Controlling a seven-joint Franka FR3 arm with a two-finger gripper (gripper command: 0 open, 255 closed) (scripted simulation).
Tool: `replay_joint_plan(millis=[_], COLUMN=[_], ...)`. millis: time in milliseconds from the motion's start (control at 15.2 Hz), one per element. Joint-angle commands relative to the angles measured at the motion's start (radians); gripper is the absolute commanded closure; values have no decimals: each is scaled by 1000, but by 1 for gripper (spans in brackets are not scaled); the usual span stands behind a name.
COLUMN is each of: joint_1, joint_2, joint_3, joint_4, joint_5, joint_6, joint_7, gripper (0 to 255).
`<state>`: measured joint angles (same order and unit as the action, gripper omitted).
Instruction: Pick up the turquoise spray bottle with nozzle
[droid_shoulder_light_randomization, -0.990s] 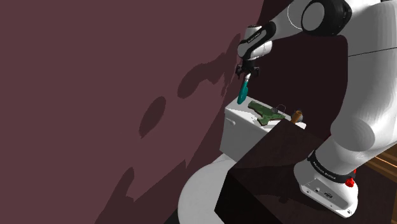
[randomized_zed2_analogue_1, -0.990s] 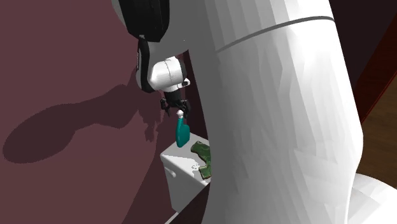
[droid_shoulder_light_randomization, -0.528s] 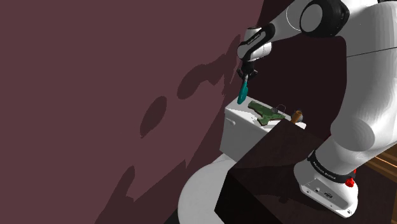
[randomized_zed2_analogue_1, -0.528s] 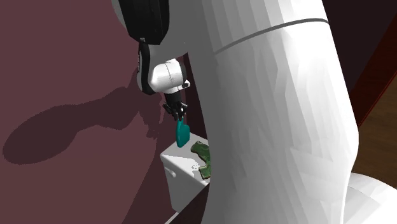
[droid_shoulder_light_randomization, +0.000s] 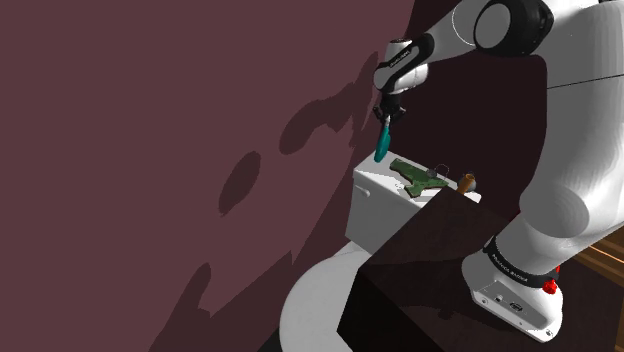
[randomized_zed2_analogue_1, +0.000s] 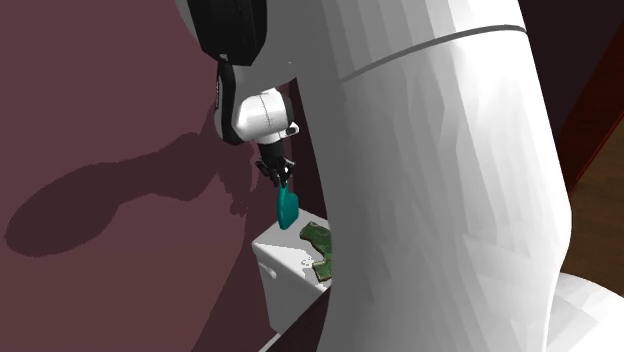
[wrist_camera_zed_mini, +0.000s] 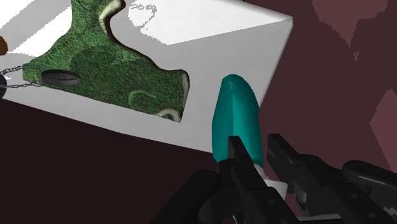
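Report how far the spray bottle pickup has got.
Done: the gripper is shut on the turquoise bottle at its top.
In hand: the bottle still stands on the white tank, not yet lifted.
Left: raising it off the tank.

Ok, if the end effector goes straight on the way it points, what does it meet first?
Probably the white tank, near its top edge: the turquoise spray bottle clasped in the end effector leads and would touch it first. Depth is unclear, so it might slip past.
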<state>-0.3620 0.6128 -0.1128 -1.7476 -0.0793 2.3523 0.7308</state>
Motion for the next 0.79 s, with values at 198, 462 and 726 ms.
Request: replay_joint_plan(millis=[198, 462, 726], joint_1=[2, 4, 5], joint_2=[-45, -78, -109], joint_3=[-1, -2, -3], joint_4=[1, 7, 17], joint_5=[-1, -2, -3], joint_6=[-46, -85, -125], joint_7=[-4, -7, -10], gripper=[255, 255, 255])
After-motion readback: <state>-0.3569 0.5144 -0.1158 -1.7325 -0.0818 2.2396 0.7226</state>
